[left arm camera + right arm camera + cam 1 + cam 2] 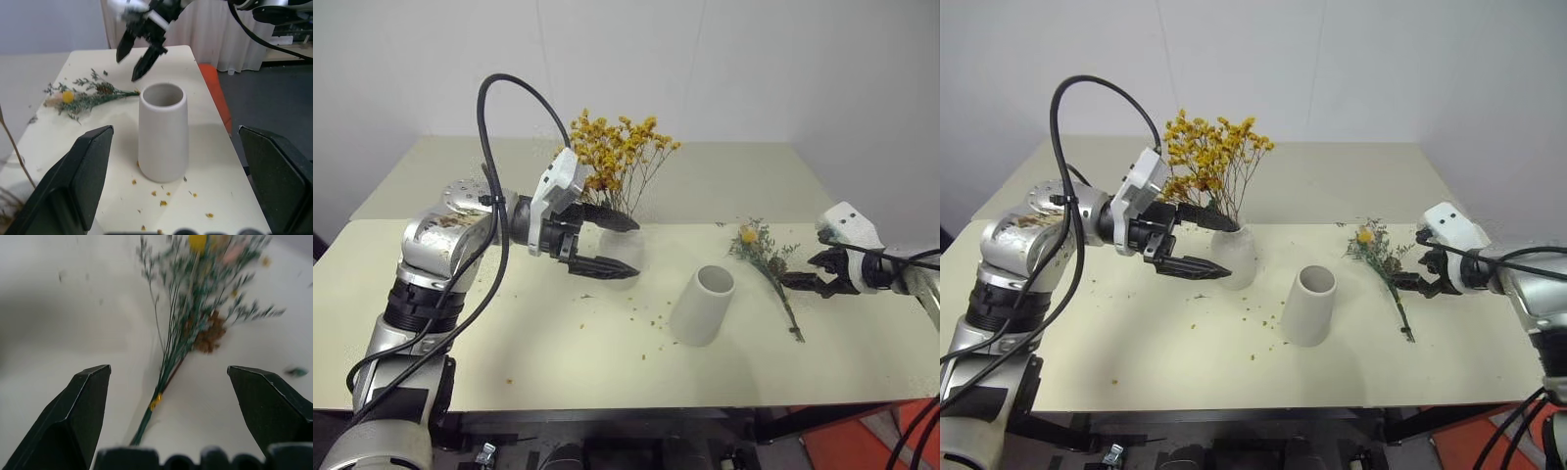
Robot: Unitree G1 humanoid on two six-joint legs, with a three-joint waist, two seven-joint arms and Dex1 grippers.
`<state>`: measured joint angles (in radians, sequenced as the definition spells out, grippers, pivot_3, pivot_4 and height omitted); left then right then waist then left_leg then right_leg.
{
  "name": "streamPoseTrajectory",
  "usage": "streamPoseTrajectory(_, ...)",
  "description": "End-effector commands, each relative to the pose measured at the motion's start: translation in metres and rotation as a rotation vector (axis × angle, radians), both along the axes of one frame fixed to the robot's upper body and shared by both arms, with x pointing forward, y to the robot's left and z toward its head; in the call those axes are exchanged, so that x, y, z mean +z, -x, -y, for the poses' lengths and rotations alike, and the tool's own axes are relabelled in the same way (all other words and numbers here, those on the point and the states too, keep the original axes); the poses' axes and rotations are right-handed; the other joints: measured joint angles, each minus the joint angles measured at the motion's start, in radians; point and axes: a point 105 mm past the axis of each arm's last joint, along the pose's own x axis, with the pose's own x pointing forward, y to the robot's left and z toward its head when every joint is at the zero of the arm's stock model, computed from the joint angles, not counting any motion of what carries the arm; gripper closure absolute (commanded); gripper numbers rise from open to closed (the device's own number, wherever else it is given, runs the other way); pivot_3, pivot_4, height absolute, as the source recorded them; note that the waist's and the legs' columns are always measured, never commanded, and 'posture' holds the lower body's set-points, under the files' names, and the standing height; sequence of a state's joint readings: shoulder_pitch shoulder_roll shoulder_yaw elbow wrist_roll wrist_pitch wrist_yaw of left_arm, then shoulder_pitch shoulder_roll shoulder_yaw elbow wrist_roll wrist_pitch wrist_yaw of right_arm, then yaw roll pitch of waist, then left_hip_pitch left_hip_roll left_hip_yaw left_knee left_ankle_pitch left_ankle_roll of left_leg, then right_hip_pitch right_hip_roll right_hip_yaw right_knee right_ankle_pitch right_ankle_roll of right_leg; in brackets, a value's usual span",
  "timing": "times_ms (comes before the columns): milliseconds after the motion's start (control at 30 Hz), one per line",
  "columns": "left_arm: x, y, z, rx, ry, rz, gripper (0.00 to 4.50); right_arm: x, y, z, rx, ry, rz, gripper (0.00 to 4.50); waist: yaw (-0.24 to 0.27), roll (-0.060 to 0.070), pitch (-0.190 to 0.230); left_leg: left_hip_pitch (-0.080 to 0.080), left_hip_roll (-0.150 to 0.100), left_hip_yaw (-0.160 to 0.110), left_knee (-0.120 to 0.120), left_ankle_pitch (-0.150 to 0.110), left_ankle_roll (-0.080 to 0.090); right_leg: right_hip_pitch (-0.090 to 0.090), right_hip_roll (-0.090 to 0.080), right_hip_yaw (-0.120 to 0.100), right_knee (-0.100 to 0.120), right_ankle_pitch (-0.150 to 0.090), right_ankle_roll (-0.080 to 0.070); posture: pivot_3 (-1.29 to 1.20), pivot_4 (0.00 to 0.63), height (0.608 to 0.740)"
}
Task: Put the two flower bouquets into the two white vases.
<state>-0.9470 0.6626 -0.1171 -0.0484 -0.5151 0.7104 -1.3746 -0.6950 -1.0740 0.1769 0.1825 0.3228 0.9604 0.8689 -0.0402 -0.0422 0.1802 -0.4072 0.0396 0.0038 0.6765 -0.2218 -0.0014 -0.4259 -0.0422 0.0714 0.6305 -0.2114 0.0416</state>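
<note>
Already standing in the rounded vase (1236, 257) on the bench (558, 362): yellow-orange bunch (619, 149), 1 of 2 done. Waiting empty mid-bench: cylinder vase (703, 305). Lying flat beside it, stems toward the bench's near edge: grey-green bouquet (766, 257). Hovering spread: left end effector (610, 243) by the rounded vase, right end effector (810, 273) over the stems.

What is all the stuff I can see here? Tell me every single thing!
Table: one, pale cream.
Yellow-orange bouquet: one, standing in the rounded vase.
Rounded vase: one, white, mid-table behind the left gripper.
Cylinder vase: one, white, empty, mid-table.
Grey-green bouquet: one, yellow ball flower, lying flat toward the table's right.
Crumbs: many, yellow-orange, scattered on the table.
Left gripper: black fingers, open, by the rounded vase.
Right gripper: black fingers, open, over the grey-green bouquet's stems.
</note>
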Motion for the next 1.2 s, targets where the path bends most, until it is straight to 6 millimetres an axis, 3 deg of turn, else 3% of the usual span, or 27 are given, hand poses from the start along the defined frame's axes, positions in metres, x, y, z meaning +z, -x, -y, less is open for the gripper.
streamPoseTrajectory(33, 0.014, 0.006, 0.012, -0.048, -0.006, 0.033, 0.05, -0.002, -0.011, 0.006, -0.026, 0.013, -0.013, 0.0, -0.001, 0.0, 0.0, 0.0, 0.0, 0.0, 0.0, 0.0, 0.0, 0.0, 0.0, 0.0, 0.0, 0.0, 0.0, 0.0, 0.15, 0.74)
streamPoseTrajectory(267, 0.005, 0.003, 0.025, -0.06, -0.055, 0.034, 0.05, -0.013, -0.029, 0.003, -0.034, 0.007, -0.036, 0.0, -0.004, 0.003, 0.002, -0.001, -0.001, 0.0, 0.0, 0.0, 0.0, 0.0, 0.0, 0.001, 0.0, 0.0, 0.0, 0.0, 0.15, 0.74)
streamPoseTrajectory(667, -0.003, -0.001, 0.034, -0.062, -0.074, 0.013, 0.05, -0.03, -0.038, 0.001, -0.034, -0.026, -0.093, 0.0, -0.004, 0.003, 0.002, -0.001, -0.002, 0.0, 0.0, 0.0, 0.0, 0.0, -0.001, 0.001, 0.001, 0.002, -0.002, 0.0, 0.15, 0.74)
streamPoseTrajectory(767, -0.005, -0.001, 0.034, -0.069, -0.089, 0.019, 0.0, -0.034, -0.038, 0.001, -0.032, -0.027, -0.111, 0.6, -0.004, 0.003, 0.002, -0.001, -0.002, -0.001, 0.0, 0.0, 0.0, 0.0, -0.001, 0.001, 0.001, 0.002, -0.002, 0.0, 0.15, 0.74)
streamPoseTrajectory(1100, -0.005, -0.004, 0.033, -0.059, -0.095, 0.033, 0.0, -0.041, -0.04, 0.004, -0.044, -0.031, -0.134, 4.2, -0.005, 0.003, 0.002, 0.0, -0.002, -0.001, 0.0, 0.0, 0.0, 0.0, -0.001, 0.001, 0.001, 0.002, -0.002, 0.0, 0.15, 0.74)
streamPoseTrajectory(1200, -0.006, -0.005, 0.032, -0.06, -0.094, 0.041, 0.0, -0.041, -0.04, 0.005, -0.046, -0.029, -0.135, 4.49, -0.005, 0.003, 0.002, 0.0, -0.002, -0.001, 0.0, 0.0, 0.0, 0.0, -0.001, 0.001, 0.001, 0.002, -0.002, 0.0, 0.15, 0.74)
